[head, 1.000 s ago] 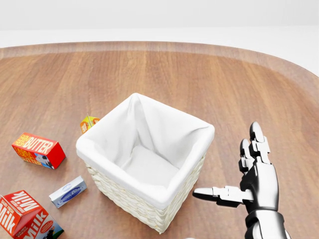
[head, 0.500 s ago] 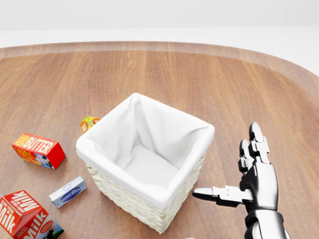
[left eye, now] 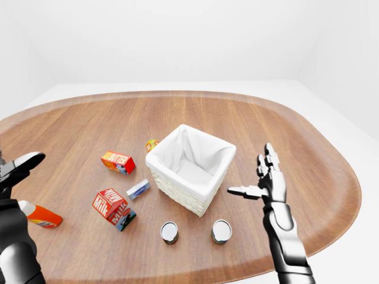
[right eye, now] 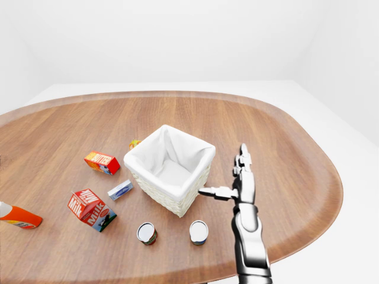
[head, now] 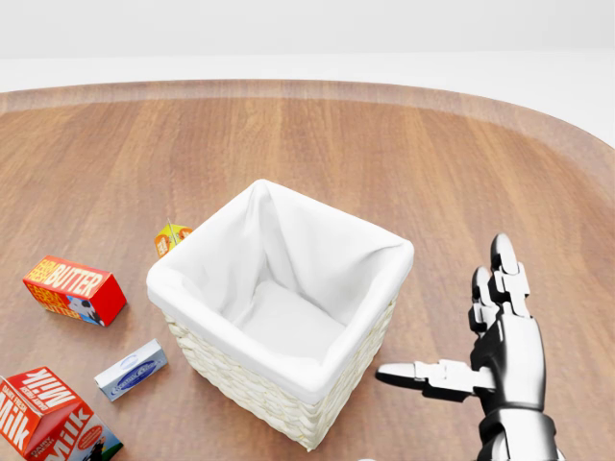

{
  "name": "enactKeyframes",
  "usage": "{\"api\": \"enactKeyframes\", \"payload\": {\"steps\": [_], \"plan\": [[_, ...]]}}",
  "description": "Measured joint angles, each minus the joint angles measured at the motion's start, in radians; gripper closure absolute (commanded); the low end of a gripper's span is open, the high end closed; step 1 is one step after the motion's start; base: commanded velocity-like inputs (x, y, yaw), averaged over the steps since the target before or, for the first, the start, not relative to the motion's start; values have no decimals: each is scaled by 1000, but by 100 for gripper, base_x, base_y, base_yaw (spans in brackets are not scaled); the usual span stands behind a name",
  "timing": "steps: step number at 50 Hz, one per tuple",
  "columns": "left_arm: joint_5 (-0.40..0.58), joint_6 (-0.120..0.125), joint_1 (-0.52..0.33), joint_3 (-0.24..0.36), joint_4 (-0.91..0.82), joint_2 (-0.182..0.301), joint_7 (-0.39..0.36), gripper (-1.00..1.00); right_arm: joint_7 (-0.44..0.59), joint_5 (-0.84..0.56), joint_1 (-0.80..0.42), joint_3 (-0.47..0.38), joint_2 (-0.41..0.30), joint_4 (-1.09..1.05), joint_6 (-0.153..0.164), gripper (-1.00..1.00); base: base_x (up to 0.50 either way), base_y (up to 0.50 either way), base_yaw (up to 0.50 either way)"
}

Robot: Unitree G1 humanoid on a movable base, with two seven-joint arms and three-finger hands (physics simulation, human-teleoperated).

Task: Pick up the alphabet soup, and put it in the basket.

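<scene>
2 cans are standing upright on the wooden counter (left eye: 308, 154) just below the basket (left eye: 190, 168) in the left-eye view; which is the alphabet soup, the left can (left eye: 169, 232) or the right can (left eye: 221, 231), I cannot tell. The right hand (left eye: 267, 180) is hovering right of the basket, fingers (head: 504, 264) spread wide, gripping nothing. The left hand (left eye: 16, 168) is showing at the left edge, its fingers apart and empty. A milk carton (left eye: 113, 208), butter box (left eye: 118, 162) and orange bottle (left eye: 39, 215) are lying to the left.

Oval wood table (left eye: 308, 148), white walls & floor.
</scene>
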Motion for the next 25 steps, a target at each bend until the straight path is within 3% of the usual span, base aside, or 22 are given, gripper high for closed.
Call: {"api": "enactKeyframes", "payload": {"steps": [12, 25], "plan": [[-4, 0, -1, -4, 8, 2, 1, -100, 35, 0, 48, -39, -14, -92, 107, -100, 0, 0, 0], [-6, 0, -1, -4, 10, 3, 4, -100, 116, -56, 99, -74, -22, -180, 107, -100, 0, 0, 0]]}}
